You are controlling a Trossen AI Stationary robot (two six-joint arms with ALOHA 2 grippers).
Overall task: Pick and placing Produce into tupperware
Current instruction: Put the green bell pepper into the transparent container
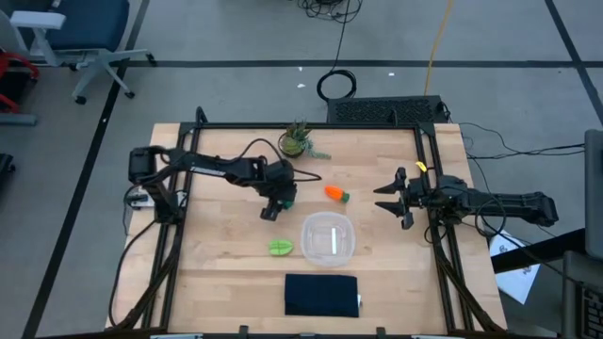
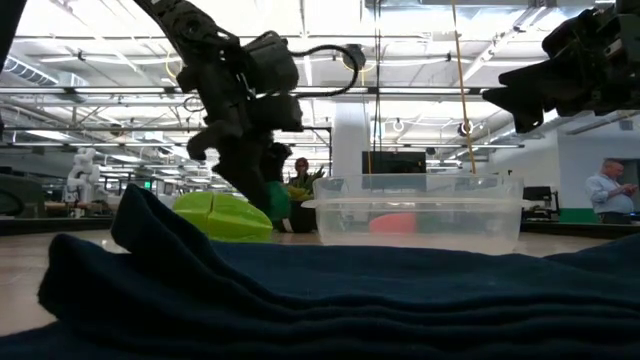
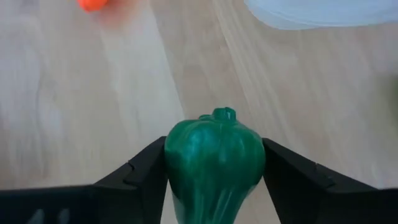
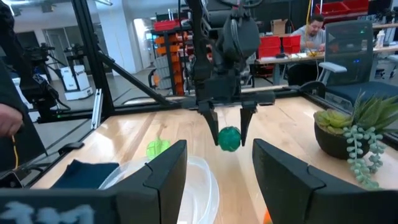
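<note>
Left claw [image 3: 214,180] clamps the dark green lump [image 3: 214,158], stem end pointing outward; right claw [image 4: 217,168] gapes.

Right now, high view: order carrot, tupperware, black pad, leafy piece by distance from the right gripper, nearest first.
From the right gripper, open at the table's right edge:
1. carrot, just to its left.
2. tupperware, centre, nearer the front.
3. black pad, front edge.
4. leafy piece, left of the tupperware; close call with the pad.
</note>
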